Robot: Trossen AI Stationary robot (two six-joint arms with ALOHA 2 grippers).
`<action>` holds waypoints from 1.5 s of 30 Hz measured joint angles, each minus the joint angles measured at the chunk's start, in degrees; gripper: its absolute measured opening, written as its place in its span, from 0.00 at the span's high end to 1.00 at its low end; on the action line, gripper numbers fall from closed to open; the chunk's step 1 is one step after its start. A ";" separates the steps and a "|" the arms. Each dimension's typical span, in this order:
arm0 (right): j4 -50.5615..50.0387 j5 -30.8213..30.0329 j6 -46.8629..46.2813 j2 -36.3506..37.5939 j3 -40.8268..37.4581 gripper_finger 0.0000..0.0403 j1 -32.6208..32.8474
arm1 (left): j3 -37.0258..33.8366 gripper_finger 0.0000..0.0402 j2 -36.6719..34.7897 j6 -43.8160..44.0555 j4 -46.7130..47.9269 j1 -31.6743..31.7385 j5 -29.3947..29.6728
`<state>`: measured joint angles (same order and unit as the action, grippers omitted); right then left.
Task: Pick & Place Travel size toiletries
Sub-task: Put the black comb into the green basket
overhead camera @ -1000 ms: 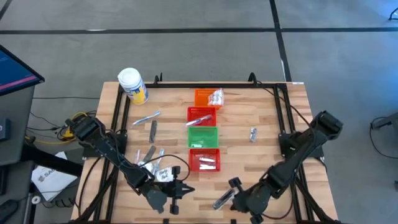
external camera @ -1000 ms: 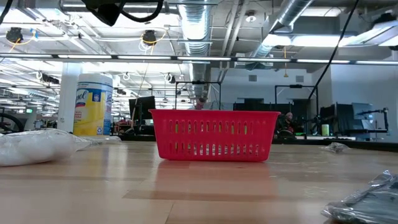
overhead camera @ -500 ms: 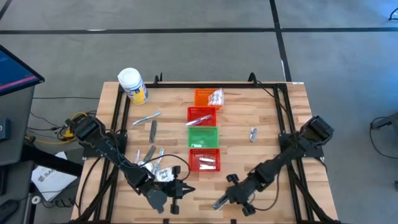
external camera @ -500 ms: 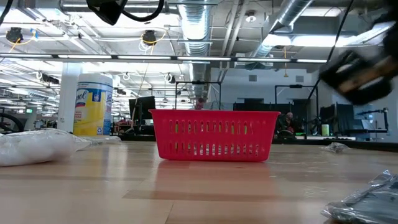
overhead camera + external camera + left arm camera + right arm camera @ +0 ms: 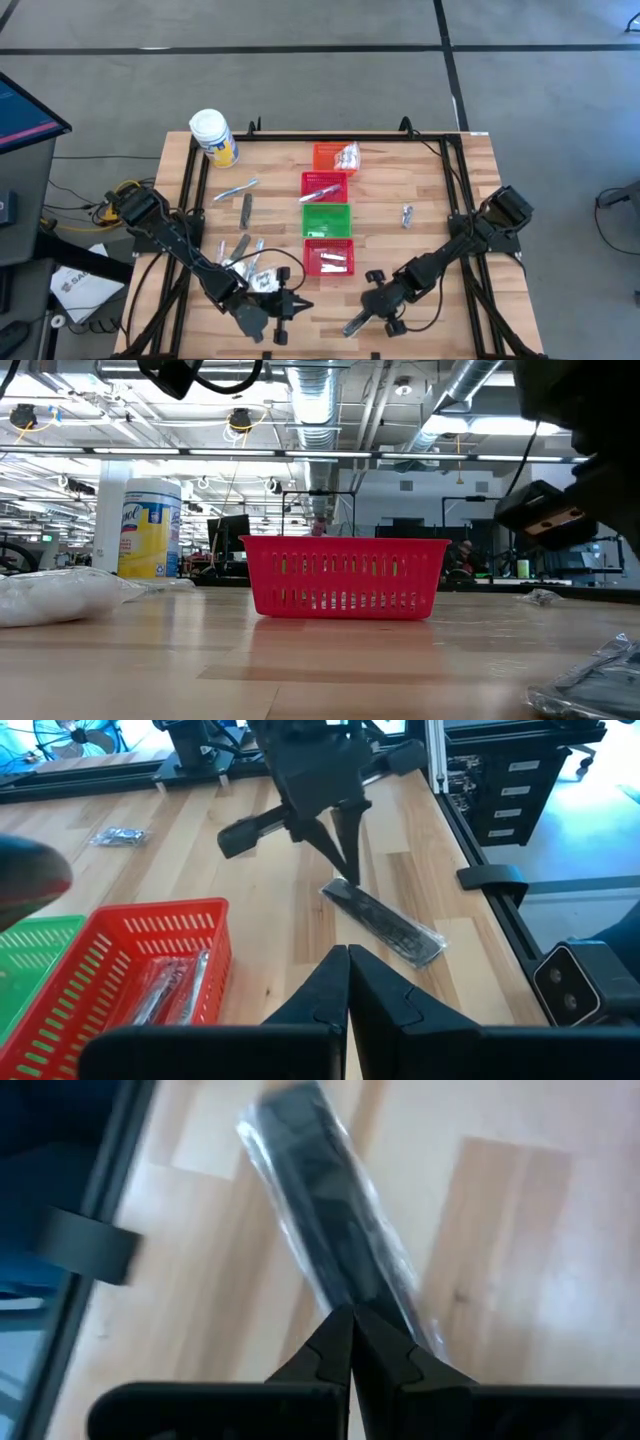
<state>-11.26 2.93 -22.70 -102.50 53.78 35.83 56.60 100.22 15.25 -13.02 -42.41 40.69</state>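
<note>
Nearest the front edge of the tabletop (image 5: 420, 180) the left arm is held still well above the wood and the right one is low and still moving. The left gripper (image 5: 292, 308) sits at the front, left of centre, fingers clenched together with nothing between them. The right gripper (image 5: 368, 312) is just to its right, also clenched shut and empty, its tips hanging right over a dark flat strip in clear wrap (image 5: 356, 322) that lies at an angle on the wood. From the left wrist view you can see that same strip (image 5: 382, 923) with the right gripper (image 5: 340, 845) pointing down at one end of it, and the right wrist view shows the wrapped strip (image 5: 330, 1260) running away from the closed fingertips.

Just behind the left gripper there's a little heap of sachets and silvery tubes (image 5: 250, 268), touching or overlapping each other.

Up the middle runs a line of small mesh baskets: a red basket (image 5: 328, 257) nearest with a couple of silvery items in it, then a green basket (image 5: 326, 220), a second red basket (image 5: 324, 185) holding a toothbrush, and an orange basket (image 5: 328, 155) at the far end with a clear sachet (image 5: 347, 156) poking over its right side.

Left of the baskets lie a dark strip (image 5: 246, 207) and a pale toothbrush (image 5: 236, 189). Off to the right, on its own, a small silvery packet (image 5: 407, 214).

Far left corner: a white wipes jar with a yellow label (image 5: 213, 137)
</note>
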 joint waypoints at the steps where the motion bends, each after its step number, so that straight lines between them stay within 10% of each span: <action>1: -0.54 -0.32 -0.30 0.00 0.00 1.00 0.00 | 0.00 1.00 0.00 0.00 0.00 0.00 0.00; 45: 3.15 -9.93 -2.86 -1.97 0.00 1.00 -1.09 | 0.00 1.00 0.00 0.04 -0.42 0.00 -0.59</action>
<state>-8.11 -7.00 -25.56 -104.47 53.78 34.74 56.60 100.22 15.29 -13.43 -42.41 40.10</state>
